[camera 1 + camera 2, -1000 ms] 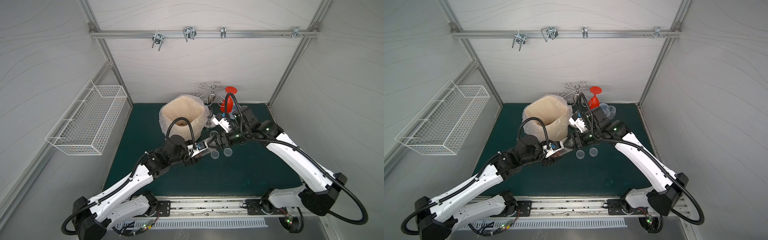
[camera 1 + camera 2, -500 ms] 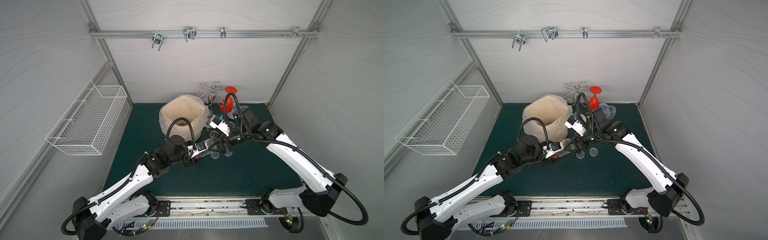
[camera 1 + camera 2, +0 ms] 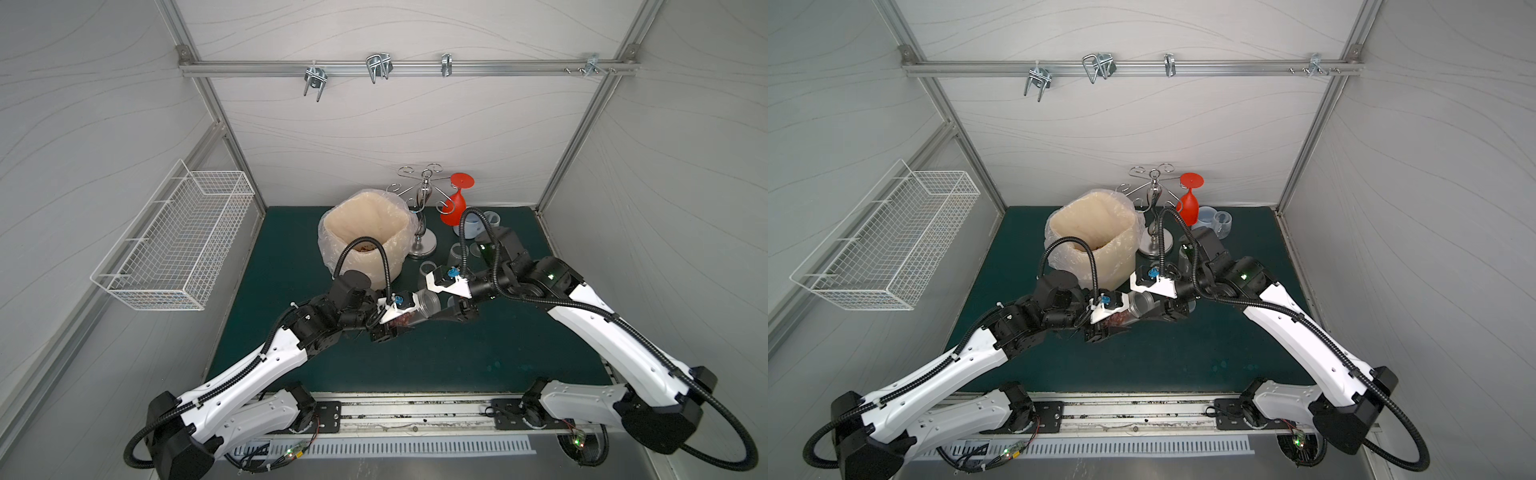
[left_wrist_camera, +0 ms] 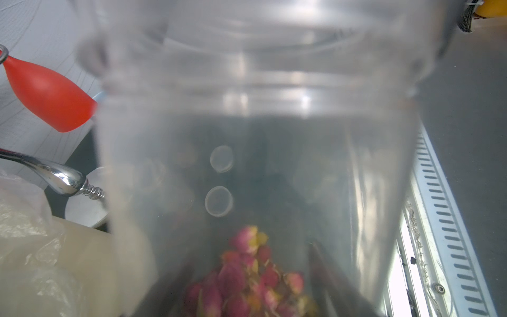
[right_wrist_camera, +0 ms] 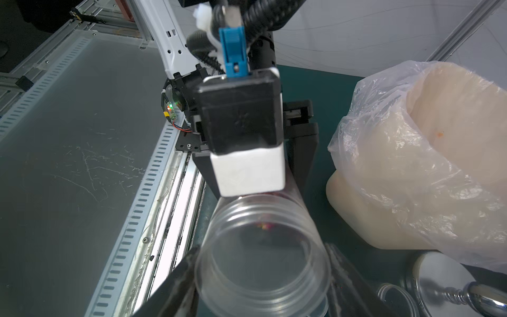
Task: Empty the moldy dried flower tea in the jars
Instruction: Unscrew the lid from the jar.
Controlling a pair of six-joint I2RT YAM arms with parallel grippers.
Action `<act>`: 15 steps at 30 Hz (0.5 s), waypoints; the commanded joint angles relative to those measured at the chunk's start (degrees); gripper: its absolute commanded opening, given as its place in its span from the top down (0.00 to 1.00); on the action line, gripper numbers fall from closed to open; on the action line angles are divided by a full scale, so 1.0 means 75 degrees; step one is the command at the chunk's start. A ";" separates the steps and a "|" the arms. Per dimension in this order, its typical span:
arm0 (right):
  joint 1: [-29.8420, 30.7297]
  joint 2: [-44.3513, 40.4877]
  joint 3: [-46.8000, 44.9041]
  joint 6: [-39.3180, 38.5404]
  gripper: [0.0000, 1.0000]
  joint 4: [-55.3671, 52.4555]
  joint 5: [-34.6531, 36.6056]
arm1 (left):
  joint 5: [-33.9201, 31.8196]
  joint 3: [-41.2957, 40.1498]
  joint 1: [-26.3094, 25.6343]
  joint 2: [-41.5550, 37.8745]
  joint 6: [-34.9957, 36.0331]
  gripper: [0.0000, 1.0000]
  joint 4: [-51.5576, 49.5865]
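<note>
Two grippers share one clear jar [image 3: 426, 308], lidded and lying nearly level above the green mat [image 3: 415, 374]. The left gripper [image 3: 405, 323] pinches the base end, where the dried rose buds [image 4: 247, 282] are heaped between its jaws. The right gripper [image 5: 263, 274] has its jaws on either side of the lid. Seen through the jar wall, two loose lids [image 4: 221, 158] lie on the mat beyond the left jaws. Beside the right jaws stands a bag-lined bin [image 5: 384, 219], with a chrome stand's base [image 5: 436, 270] close by.

Green mat [image 3: 457, 357] carries lined bin [image 3: 361, 249], chrome stand [image 3: 422, 246], blue mug [image 3: 1207, 217], clear jar [image 3: 456, 250].
</note>
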 commanded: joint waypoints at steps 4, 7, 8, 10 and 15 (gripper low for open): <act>-0.0748 -0.0523 -0.0062 0.0233 0.81 0.0706 -0.1734 | 0.0012 0.0193 -0.0031 -0.0056 0.0185 1.00 0.0064; -0.1004 -0.0752 -0.0236 0.0776 0.79 0.1062 -0.2159 | -0.0169 0.0161 -0.0032 -0.0089 0.0166 1.00 0.0151; -0.1037 -0.0821 -0.0283 0.0904 0.80 0.1103 -0.2186 | -0.0246 0.0150 -0.0030 -0.0101 0.0158 1.00 0.0195; -0.1089 -0.0917 -0.0386 0.1257 0.79 0.1241 -0.2008 | -0.0500 0.0106 -0.0034 -0.0143 0.0132 1.00 0.0311; -0.1101 -0.1122 -0.0654 0.2260 0.75 0.1340 -0.0929 | -0.1144 0.0003 -0.0036 -0.0297 0.0039 1.00 0.0580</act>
